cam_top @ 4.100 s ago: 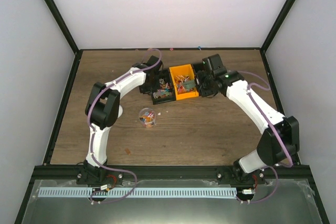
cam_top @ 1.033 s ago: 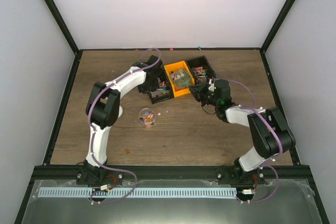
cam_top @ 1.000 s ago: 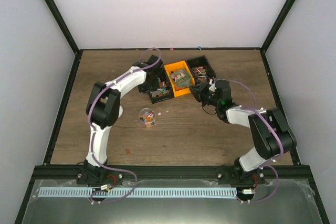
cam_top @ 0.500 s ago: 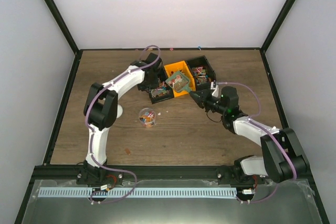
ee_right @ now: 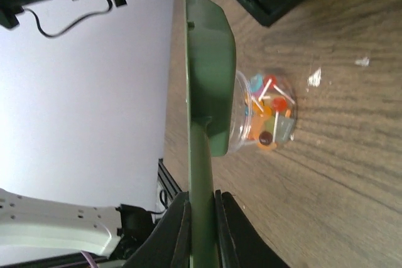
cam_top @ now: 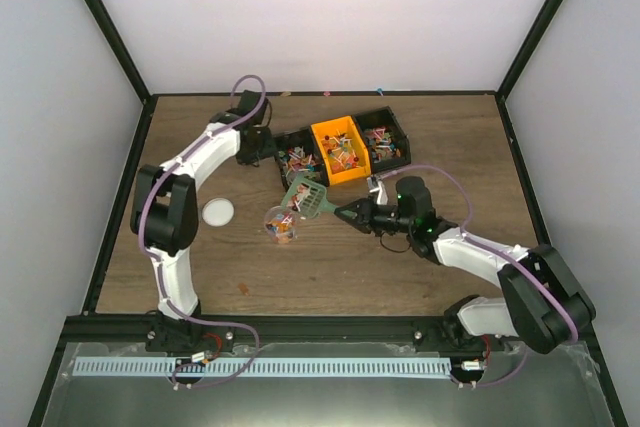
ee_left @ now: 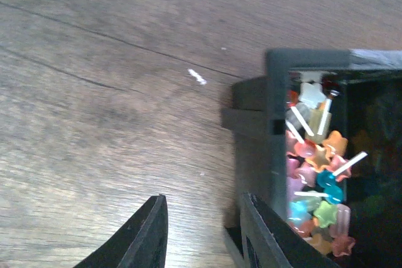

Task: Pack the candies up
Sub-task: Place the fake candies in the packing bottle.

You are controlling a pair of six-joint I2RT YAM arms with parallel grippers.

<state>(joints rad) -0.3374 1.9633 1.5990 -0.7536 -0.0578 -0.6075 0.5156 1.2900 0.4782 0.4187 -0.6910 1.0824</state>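
Candies (cam_top: 297, 159) fill three bins at the back: a black one on the left, an orange bin (cam_top: 340, 150) and a second black bin (cam_top: 383, 140). My right gripper (cam_top: 358, 215) is shut on the handle of the green scoop (cam_top: 306, 197). The scoop's head hangs just over the small clear jar (cam_top: 280, 224), which holds some candies (ee_right: 267, 114). In the right wrist view the scoop (ee_right: 210, 73) stands edge-on beside the jar, with my gripper (ee_right: 202, 196) clamped on its handle. My left gripper (ee_left: 204, 197) is open over bare wood, just left of the left black bin (ee_left: 276, 92).
A white round lid (cam_top: 217, 211) lies on the table left of the jar. Small wrapper scraps (ee_right: 314, 78) lie on the wood near the jar. Black frame posts and pale walls close in the table on three sides.
My right gripper has carried the scoop from the orange bin down and left to the jar. My left gripper has opened and drawn back to the left, off the left black bin.
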